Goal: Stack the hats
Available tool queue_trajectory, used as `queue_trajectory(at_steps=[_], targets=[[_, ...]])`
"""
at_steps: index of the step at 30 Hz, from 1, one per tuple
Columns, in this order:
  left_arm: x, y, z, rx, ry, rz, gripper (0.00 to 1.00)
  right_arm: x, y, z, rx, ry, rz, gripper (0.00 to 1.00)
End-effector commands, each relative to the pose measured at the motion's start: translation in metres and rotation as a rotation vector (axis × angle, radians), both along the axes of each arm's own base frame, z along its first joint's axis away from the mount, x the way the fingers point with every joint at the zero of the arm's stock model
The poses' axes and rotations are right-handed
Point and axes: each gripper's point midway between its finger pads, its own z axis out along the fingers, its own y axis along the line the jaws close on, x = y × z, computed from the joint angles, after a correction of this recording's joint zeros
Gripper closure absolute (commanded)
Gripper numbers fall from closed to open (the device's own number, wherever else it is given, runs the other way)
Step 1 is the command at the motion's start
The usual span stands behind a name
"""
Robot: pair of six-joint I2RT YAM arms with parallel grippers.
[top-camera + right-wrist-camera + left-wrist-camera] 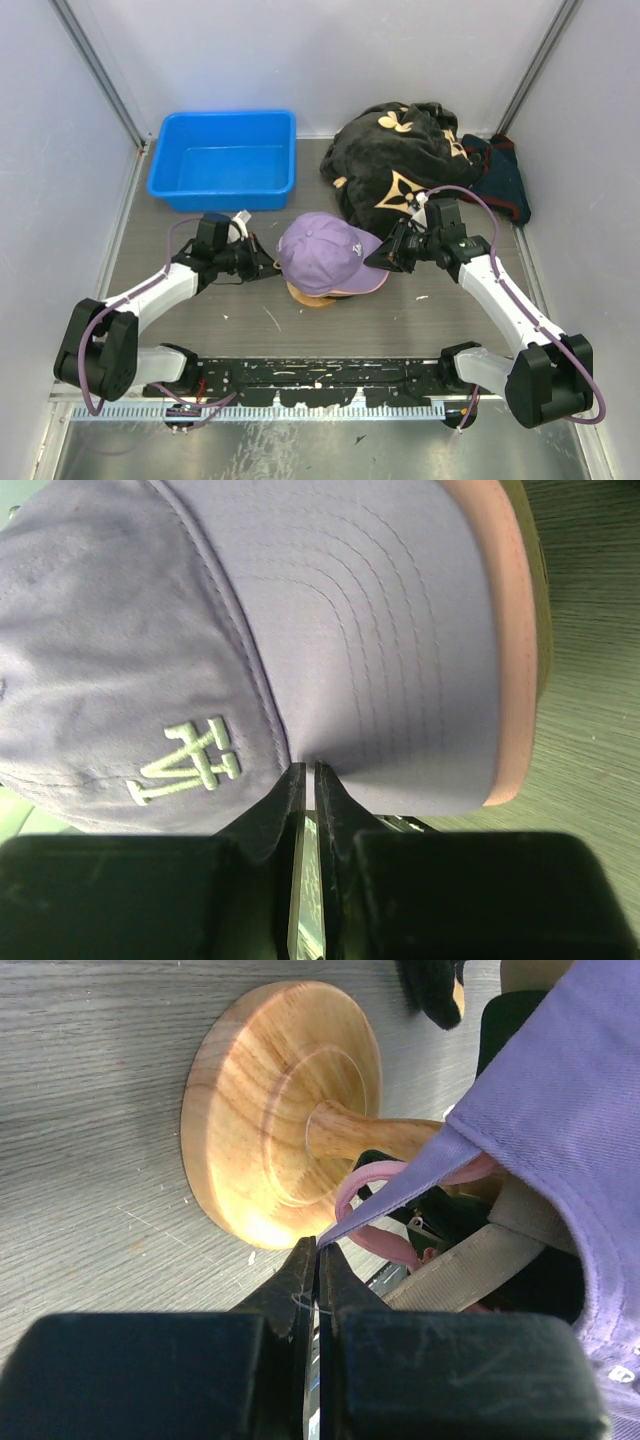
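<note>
Lavender hat [325,255]: topmost on the wooden stand [310,297], mid-table. Pinched at the rear edge by the left gripper [318,1250], jaws pressed together on a thin corner of purple fabric. Pinched at the front by the right gripper [308,770], jaws nipped tight on the brim–crown seam. Seated over the pink hat [510,630], seen as a rim just beyond the purple brim.

Risks, as judged. Held on the left by a bare tip of cloth only, hence liable to slip free under any pull. Likely to be skewed, or to drag the lower hats off-centre, if tugged unevenly from the two sides. Carried on a narrow stem, hence open to tipping under a sideways pull.

Views compared. Left wrist only: showed the underside, with stand base and stem, plus straps of the pink hat and the tan hat [470,1260] nested beneath. Right wrist: showed the embroidered logo [185,760] and stacked brims. Top view only: placed the blue bin [225,160] at the far left and the black cloth [400,150] close behind the right gripper.
</note>
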Motion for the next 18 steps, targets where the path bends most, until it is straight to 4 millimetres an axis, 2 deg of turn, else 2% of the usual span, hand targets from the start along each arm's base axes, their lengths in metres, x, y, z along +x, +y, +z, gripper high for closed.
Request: queue_trajectory(at_steps=[1,5,9,13,14,18], targets=[[-0.011,0.011,-0.027,0.071,0.053,0.005,0.94,0.005,0.003,0.004,0.011,-0.038,0.004,0.86],[-0.012,0.01,-0.03,0.068,0.066,0.0,0.95,0.006,0.003,0.005,0.013,-0.039,0.005,0.86],[-0.009,0.01,-0.022,0.071,0.05,0.002,0.9,0.006,0.003,0.005,0.013,-0.041,0.005,0.86],[-0.003,0.01,-0.006,0.078,0.015,0.004,0.81,0.006,0.003,0.006,0.014,-0.045,0.005,0.86],[-0.001,0.01,0.006,0.067,-0.019,0.005,0.8,0.006,0.003,0.007,0.015,-0.046,0.005,0.86],[0.003,0.009,0.033,0.051,-0.087,0.012,0.74,0.006,0.004,0.007,0.016,-0.046,0.007,0.86]])
